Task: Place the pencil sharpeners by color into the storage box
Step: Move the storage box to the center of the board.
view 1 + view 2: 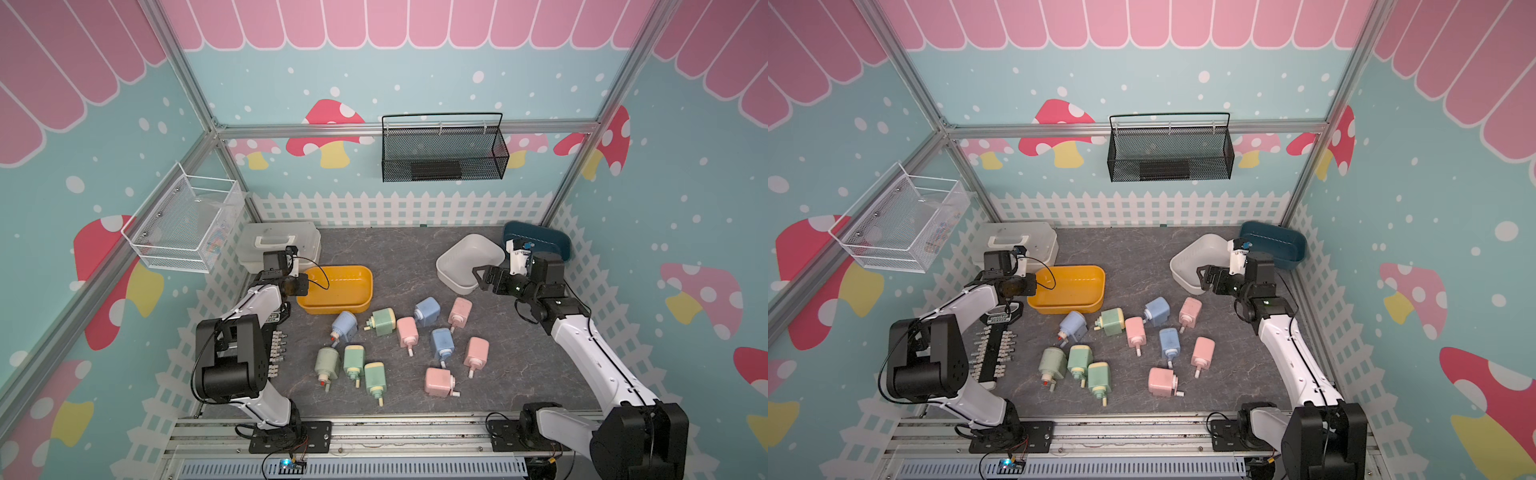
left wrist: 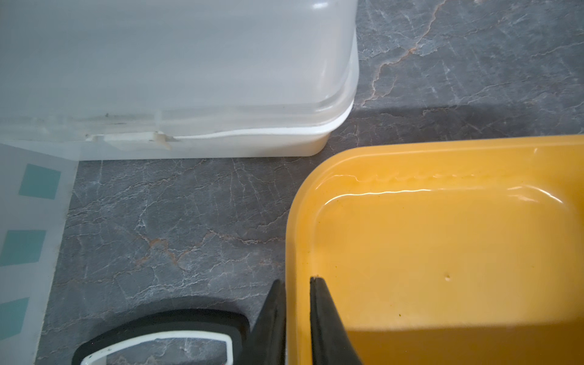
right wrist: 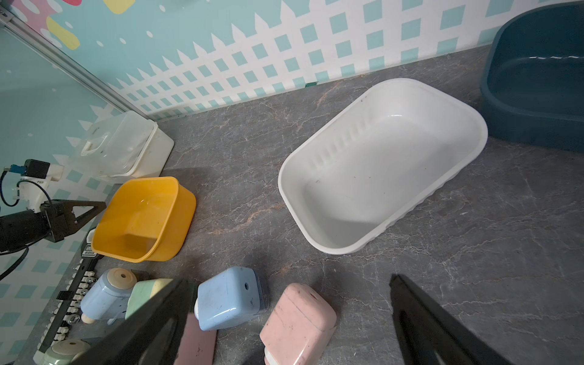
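Observation:
Several pastel pencil sharpeners lie scattered mid-floor, among them a blue one [image 1: 345, 326], a green one [image 1: 384, 321] and a pink one [image 1: 439, 381]. Three open storage boxes stand behind them: yellow [image 1: 338, 268], white [image 1: 465, 257] and navy [image 1: 552, 245]. My left gripper [image 2: 295, 279] straddles the yellow box's left wall [image 2: 297, 221], one finger outside and one inside, shut on it. My right gripper [image 3: 288, 279] hangs open near the white box [image 3: 379, 158]. Below it lie a blue sharpener [image 3: 227, 297] and a pink sharpener [image 3: 297, 319].
A translucent lidded case [image 1: 282, 245] sits in the back left corner, close to the yellow box. A black-and-white bar tool with side pegs [image 1: 994, 349] lies under my left arm. A white wire basket [image 1: 187, 224] and a black mesh basket [image 1: 444, 153] hang on the walls.

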Available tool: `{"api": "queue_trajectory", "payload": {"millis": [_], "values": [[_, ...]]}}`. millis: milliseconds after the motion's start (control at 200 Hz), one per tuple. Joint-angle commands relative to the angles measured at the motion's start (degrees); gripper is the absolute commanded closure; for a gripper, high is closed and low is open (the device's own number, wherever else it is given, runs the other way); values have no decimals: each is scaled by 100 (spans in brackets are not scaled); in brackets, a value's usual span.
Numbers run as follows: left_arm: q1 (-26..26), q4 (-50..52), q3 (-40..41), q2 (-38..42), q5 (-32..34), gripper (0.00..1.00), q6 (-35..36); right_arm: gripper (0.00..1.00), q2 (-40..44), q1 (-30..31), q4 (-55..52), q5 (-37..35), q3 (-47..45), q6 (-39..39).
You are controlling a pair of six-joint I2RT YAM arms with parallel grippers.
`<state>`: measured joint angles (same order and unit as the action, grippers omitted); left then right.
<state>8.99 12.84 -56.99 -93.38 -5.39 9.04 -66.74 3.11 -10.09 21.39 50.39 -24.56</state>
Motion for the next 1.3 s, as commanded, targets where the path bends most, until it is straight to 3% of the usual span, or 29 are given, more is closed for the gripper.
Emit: {"api": "queue_trajectory", "payload": {"millis": [0,175,325,405,455,470,510,570,620,655,850,1001,1296], "values": [[41,44,-37,125,101,78,-3,2,3,34,-24,-69,42,-58],[38,-196,65,236,398,65,-246,1,8,31,19,-509,-83,-199],[34,-330,89,286,943,40,-590,1,3,31,291,-616,-332,-223],[41,-316,72,349,1066,34,-683,1,-68,31,457,-609,-413,-91],[40,-365,114,453,1037,20,-748,1,-153,31,500,-575,-413,73],[31,-374,132,498,1025,10,-771,1,-179,31,499,-548,-404,125],[35,-411,181,590,979,2,-809,1,-278,31,492,-440,-374,299],[40,-469,249,738,954,1,-872,2,-439,31,401,-200,-280,597],[18,-446,259,888,1049,1,-925,11,-573,48,179,-103,-130,895],[-9,-447,286,1019,1098,1,-937,13,-619,100,172,-105,-117,1078],[-289,-532,589,1622,853,1,-1414,7,-953,317,-174,-426,263,1628],[-989,-360,677,1902,1525,1,-1893,7,-1353,405,-507,-169,606,1879],[-1937,-664,1041,2415,929,1,-2943,7,-2079,929,-1108,-628,1206,2340]]}}
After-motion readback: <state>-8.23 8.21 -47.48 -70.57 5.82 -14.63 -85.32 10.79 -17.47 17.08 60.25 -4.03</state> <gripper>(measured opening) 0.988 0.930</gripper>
